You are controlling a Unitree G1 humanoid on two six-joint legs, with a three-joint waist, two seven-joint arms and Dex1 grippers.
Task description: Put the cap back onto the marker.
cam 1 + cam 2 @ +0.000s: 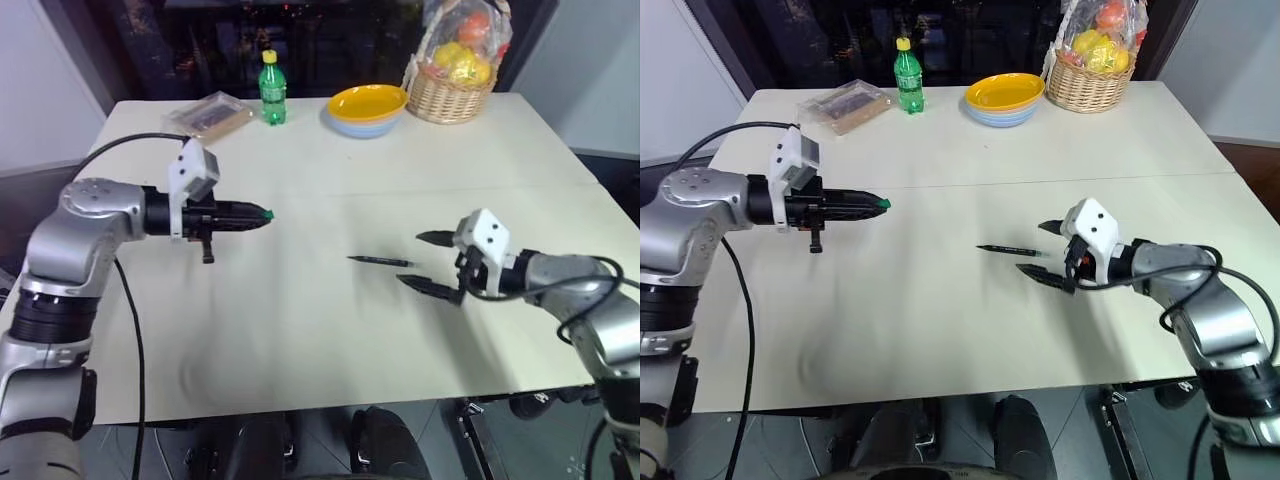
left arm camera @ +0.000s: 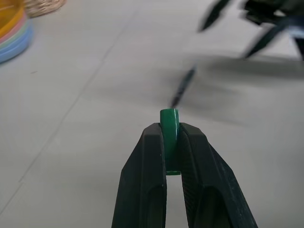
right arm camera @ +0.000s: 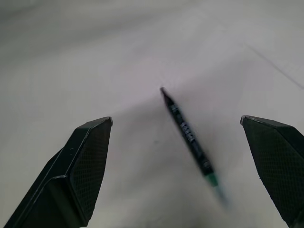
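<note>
between the tips of the left gripper (image 1: pixel 262 214) sits the cap (image 2: pixel 169 124), clamped tight, its green end poking out past the fingers, held up off the table (image 1: pixel 300 320). so cap pickup looks done. marker (image 1: pixel 380 261) lies flat on the table, just ahead of the right gripper (image 1: pixel 425 262), whose fingers stand wide apart w/ nothing in them; in the right wrist view the marker lies in the gap ahead of the two fingers, slanted, not touched by either. marker is well apart from the left gripper, off toward its pointing end.

left to do, as i judge it: right gripper has to close on the marker & lift it, then bring the two together & press cap onto the tip. which end of the marker takes the cap i can't tell for sure; one end is finely pointed, the other shows a bit of green.

other stuff, all far beyond both grippers at the back of the table: green bottle (image 1: pixel 272 89) w/ yellow top, stacked bowls (image 1: pixel 367 108), basket (image 1: pixel 452 98) w/ wrapped fruit, flat clear packet (image 1: pixel 210 116). none of it is in the way. table betw. the grippers is bare apart from the marker. main snag prob. the thin marker lying flat, hard to pinch.
</note>
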